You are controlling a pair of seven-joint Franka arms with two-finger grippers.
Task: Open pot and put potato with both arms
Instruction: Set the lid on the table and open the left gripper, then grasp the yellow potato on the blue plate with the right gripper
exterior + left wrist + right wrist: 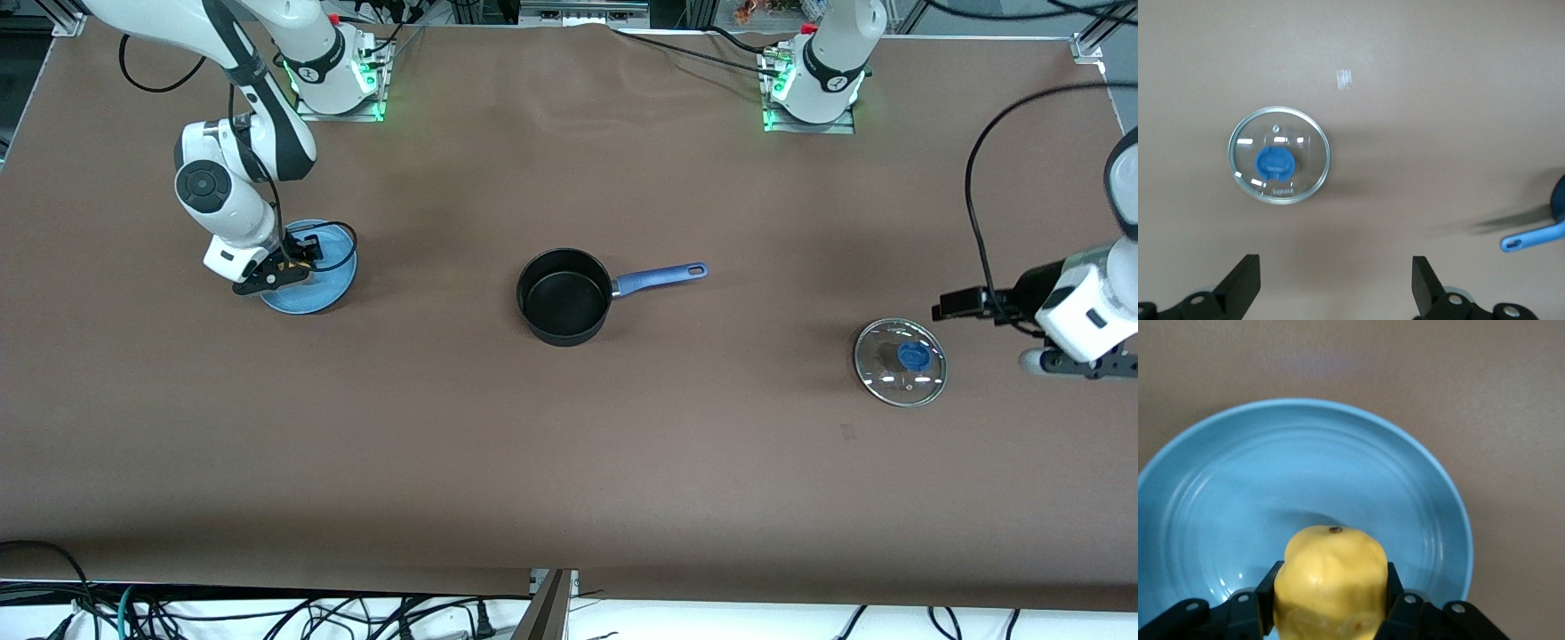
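The black pot (564, 296) stands open mid-table, its blue handle (660, 277) pointing toward the left arm's end. Its glass lid (901, 362) with the blue knob lies flat on the table near the left arm's end; it also shows in the left wrist view (1279, 164). My left gripper (1336, 290) is open and empty, up above the table beside the lid. My right gripper (1331, 600) is shut on the yellow potato (1330, 583), just over the blue plate (1238, 493). In the front view the potato (296, 264) is mostly hidden by the gripper.
The blue plate (333, 284) lies toward the right arm's end of the brown table (569, 462). The pot handle's tip (1531, 239) shows in the left wrist view. Cables hang along the table's front edge.
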